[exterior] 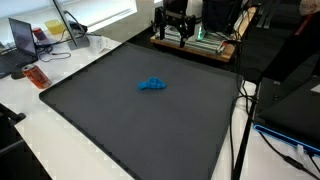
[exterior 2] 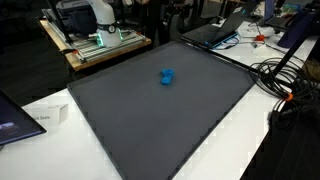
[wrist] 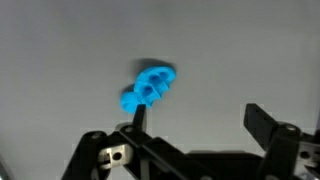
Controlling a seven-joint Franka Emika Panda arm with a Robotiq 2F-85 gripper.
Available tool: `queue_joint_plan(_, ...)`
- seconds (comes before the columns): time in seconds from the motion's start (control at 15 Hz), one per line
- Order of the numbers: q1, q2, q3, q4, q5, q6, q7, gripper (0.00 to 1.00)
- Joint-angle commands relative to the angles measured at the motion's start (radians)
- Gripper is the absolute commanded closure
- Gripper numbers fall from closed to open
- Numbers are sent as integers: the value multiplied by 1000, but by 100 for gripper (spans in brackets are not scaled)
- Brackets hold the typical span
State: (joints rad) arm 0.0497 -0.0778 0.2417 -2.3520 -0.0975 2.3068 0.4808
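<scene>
The end effector [wrist: 198, 112] shows most clearly in the wrist view. Its two dark fingers [wrist: 262, 122] stand wide apart and hold nothing, with bare mat between them. The blue object [wrist: 147, 87] lies just ahead of the fingers and toward the left one. In this view it overlaps that finger's tip, and the picture does not show whether they touch. Close up it is a small knobbly shape of rounded lobes, lying flat on the mat.

In both exterior views the blue object [exterior: 152, 85] is too small to show its form, but its place is clear. It lies alone near the middle of a large dark mat [exterior: 120, 130] that covers most of the white surface [exterior: 60, 140]. It sits somewhat toward the edge of the mat where the arm [exterior: 175, 22] stands on a wooden stand [exterior: 200, 45].

In an exterior view a laptop [exterior: 20, 38] and an orange item [exterior: 37, 77] lie on the surface beside the mat. In an exterior view the blue object [exterior 2: 167, 77] appears from another angle. There, a tangle of cables [exterior 2: 285, 85] lies off one edge of the mat [exterior 2: 150, 130], and another laptop [exterior 2: 222, 30] sits beyond its far corner. The wrist view shows none of these things, only grey mat around the blue object.
</scene>
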Motion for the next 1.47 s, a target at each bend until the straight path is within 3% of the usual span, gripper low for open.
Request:
queue_joint_plan(0.0, 41, 114, -12, 103, -116, -52, 91, 0)
queue_joint_plan(0.33, 104, 241, -40, 214, -175, -105, 126, 0)
queue_joint_plan(0.93, 200, 448, -125, 349, -157, -121, 155, 0)
queue_joint_plan(1.4, 179, 516, -158, 421, -107, -120, -9, 0)
